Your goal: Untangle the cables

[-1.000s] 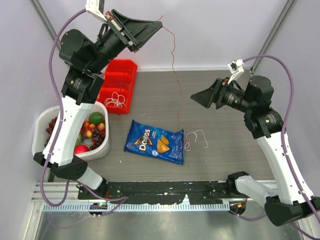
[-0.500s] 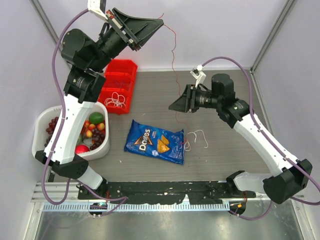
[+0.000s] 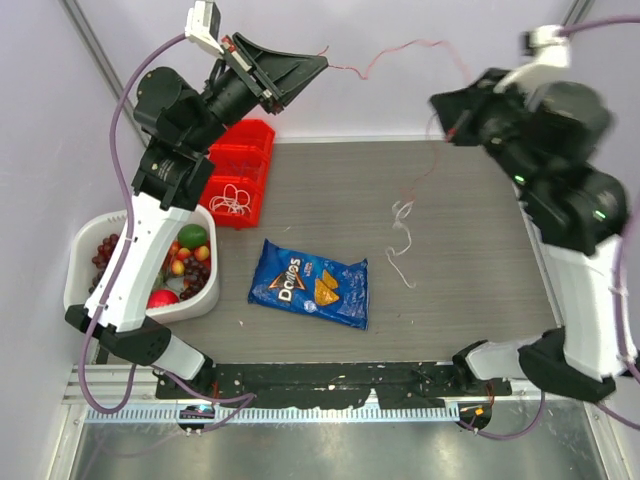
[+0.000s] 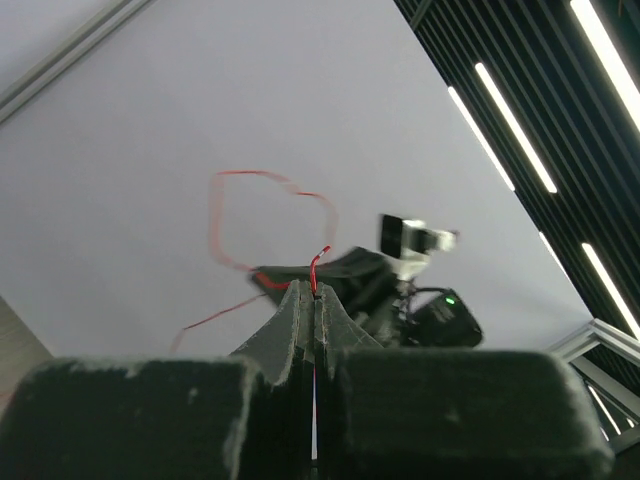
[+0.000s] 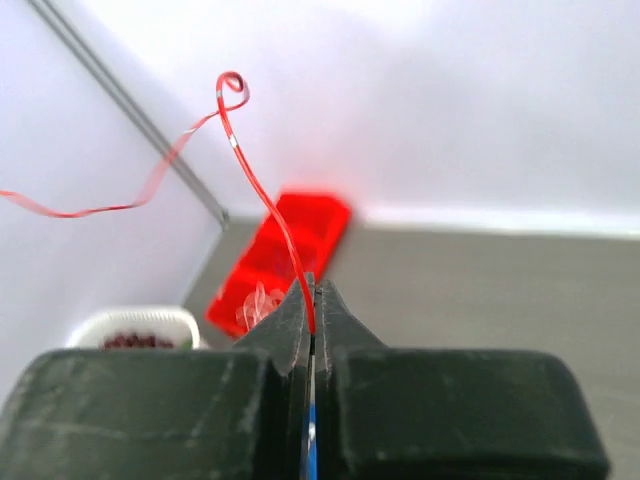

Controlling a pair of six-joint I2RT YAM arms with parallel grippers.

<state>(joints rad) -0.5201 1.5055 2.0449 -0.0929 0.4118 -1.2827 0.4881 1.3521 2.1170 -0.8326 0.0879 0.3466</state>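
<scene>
A thin red cable (image 3: pixel 385 55) stretches in the air between my two grippers, high over the back of the table. My left gripper (image 3: pixel 322 62) is shut on one end of the red cable (image 4: pixel 318 262). My right gripper (image 3: pixel 447 112) is shut on the red cable (image 5: pixel 265 205) further along. From the right gripper the red strand drops to a white cable (image 3: pixel 402 240), which trails in a wavy line to the table right of the chip bag. In each wrist view the jaws are pressed together on the red strand.
A blue chip bag (image 3: pixel 310 283) lies mid-table. A red bin (image 3: pixel 240 160) at the back left holds coiled white cords (image 3: pixel 232 200). A white bowl of fruit (image 3: pixel 85 250) stands at the left edge. Purple walls surround the table.
My right gripper shut on the red cable and swung up and to the right, pulling it out sideways. The white cable was dragged back and stretched out. The left gripper stayed shut.
</scene>
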